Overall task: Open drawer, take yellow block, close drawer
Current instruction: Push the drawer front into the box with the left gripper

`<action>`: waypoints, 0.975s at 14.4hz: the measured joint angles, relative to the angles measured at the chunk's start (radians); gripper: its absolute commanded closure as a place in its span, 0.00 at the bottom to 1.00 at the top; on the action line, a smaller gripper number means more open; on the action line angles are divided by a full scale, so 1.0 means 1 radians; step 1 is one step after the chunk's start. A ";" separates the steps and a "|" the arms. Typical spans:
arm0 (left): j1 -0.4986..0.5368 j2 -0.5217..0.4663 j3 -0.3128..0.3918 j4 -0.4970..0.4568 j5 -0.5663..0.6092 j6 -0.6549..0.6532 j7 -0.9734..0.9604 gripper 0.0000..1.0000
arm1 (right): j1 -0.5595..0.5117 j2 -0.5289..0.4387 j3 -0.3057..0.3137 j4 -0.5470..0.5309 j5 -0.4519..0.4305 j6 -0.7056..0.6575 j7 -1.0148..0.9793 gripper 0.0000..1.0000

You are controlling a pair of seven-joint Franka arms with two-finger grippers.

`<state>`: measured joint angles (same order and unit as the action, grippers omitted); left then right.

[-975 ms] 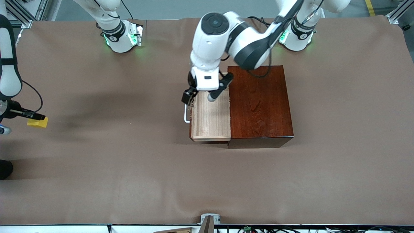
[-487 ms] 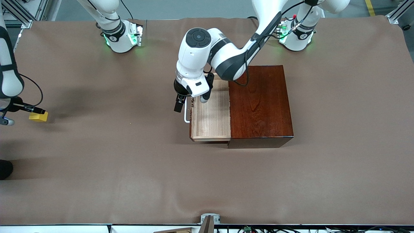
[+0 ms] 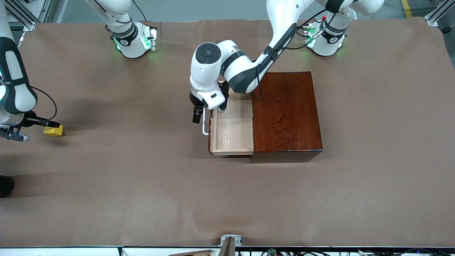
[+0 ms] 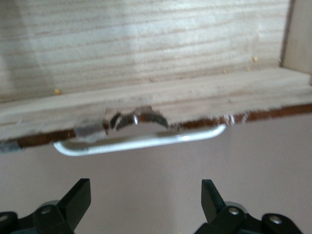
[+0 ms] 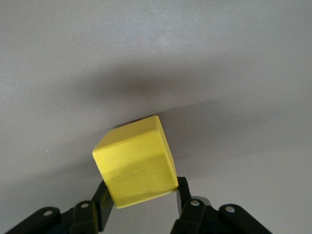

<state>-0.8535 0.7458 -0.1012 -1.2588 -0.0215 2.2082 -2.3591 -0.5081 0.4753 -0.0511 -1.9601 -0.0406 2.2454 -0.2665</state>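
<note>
- The drawer (image 3: 231, 129) stands pulled out of its dark wooden box (image 3: 286, 113), its pale tray bare.
- The right gripper (image 5: 141, 202) pinches the yellow block (image 3: 53, 131) low over the table (image 3: 142, 185) at the right arm's end, well apart from the box.
- The left gripper (image 3: 197, 116), fingers spread, hangs just beside the white handle (image 4: 141, 142).
- Closing appears to be the step in hand; the spread fingers likely need to press the drawer front squarely inward.

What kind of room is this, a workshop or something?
Probably a robotics lab: two white robot arms bolted to a brown cloth-covered table, practising with a glossy mahogany drawer box and a small yellow cube.
</note>
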 measured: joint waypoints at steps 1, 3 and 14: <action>0.001 0.002 0.002 0.000 0.000 -0.021 -0.002 0.00 | 0.004 0.005 0.000 0.000 0.000 0.000 0.001 0.60; 0.002 0.004 0.004 0.000 0.000 -0.078 -0.003 0.00 | 0.008 0.013 0.000 0.000 0.000 0.000 0.015 0.00; 0.004 0.005 0.040 0.045 0.034 -0.291 -0.075 0.00 | 0.074 -0.066 0.008 0.260 0.000 -0.390 0.059 0.00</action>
<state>-0.8493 0.7504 -0.0612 -1.2142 0.0123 1.9177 -2.4345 -0.4337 0.4091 -0.0434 -1.7002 -0.0407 1.8554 -0.2072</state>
